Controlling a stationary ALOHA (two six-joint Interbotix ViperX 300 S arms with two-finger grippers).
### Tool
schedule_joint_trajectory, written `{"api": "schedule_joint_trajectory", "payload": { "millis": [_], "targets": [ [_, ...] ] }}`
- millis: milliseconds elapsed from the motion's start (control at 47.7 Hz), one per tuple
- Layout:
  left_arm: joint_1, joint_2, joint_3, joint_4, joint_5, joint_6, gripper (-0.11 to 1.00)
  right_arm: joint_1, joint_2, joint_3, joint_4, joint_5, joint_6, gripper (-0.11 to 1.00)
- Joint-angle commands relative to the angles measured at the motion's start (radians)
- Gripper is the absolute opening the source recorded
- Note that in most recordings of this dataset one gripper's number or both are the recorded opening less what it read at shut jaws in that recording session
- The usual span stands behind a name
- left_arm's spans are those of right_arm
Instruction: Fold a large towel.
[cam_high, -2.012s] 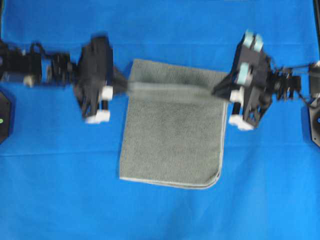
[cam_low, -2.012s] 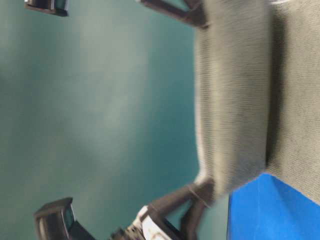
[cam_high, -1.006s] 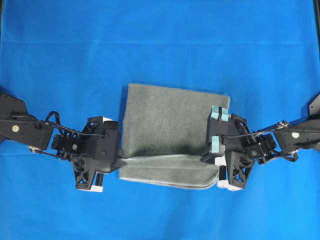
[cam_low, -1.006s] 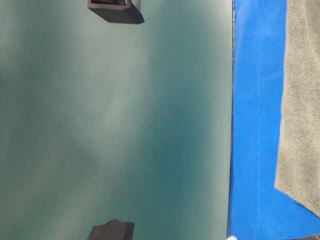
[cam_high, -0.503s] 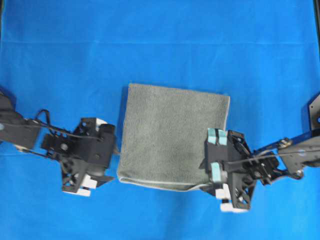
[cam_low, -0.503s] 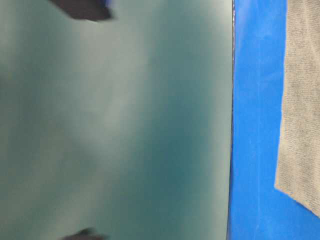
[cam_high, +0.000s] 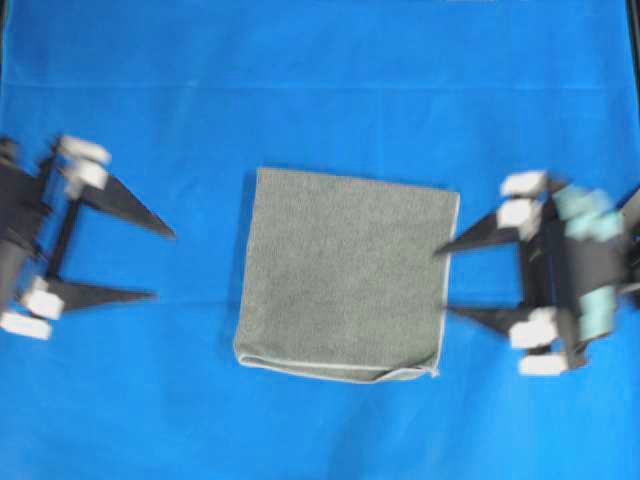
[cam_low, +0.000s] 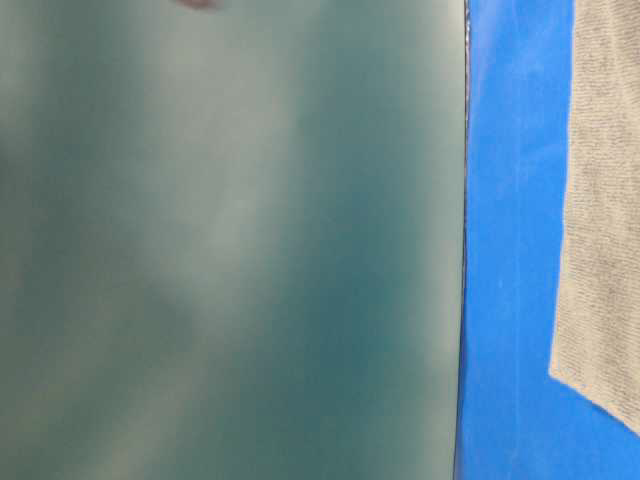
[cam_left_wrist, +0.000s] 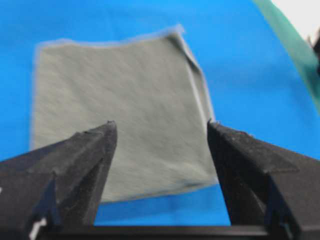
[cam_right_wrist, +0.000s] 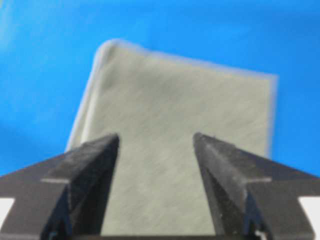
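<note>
The grey-green towel (cam_high: 343, 273) lies folded flat in the middle of the blue sheet, its doubled edges at the near side. It also shows in the table-level view (cam_low: 603, 200), the left wrist view (cam_left_wrist: 120, 107) and the right wrist view (cam_right_wrist: 180, 130). My left gripper (cam_high: 162, 264) is open and empty, left of the towel and apart from it. My right gripper (cam_high: 443, 281) is open and empty, its fingertips (cam_high: 441, 250) just at the towel's right edge. Both are blurred by motion.
The bright blue sheet (cam_high: 320, 90) covers the whole table. In the table-level view a green backdrop (cam_low: 230, 240) fills the left part, meeting the sheet's edge.
Both grippers carried the towel's far edge over to the near edge, let go and opened. They have risen toward the near side and turned, and the towel now lies folded in half.
</note>
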Motion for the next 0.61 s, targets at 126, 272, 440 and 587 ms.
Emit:
{"api": "schedule_joint_trajectory", "payload": {
  "millis": [126, 272, 440, 587],
  "targets": [
    [0.094, -0.227, 0.048, 0.002, 0.054, 0.008, 0.7, -0.02, -0.275, 0.086, -0.058, 0.04, 0.003, 0.63],
    [0.147, -0.334, 0.092, 0.002, 0.098, 0.008, 0.7, -0.037, -0.442, 0.167, -0.089, 0.051, 0.009, 0.63],
    [0.198, -0.425, 0.143, 0.002, 0.126, 0.006, 0.7, -0.074, -0.566, 0.242, -0.115, 0.064, 0.02, 0.63],
    [0.23, -0.482, 0.184, 0.002, 0.141, -0.006, 0.7, -0.146, -0.623, 0.298, -0.114, 0.083, 0.038, 0.63]
  ]
}}
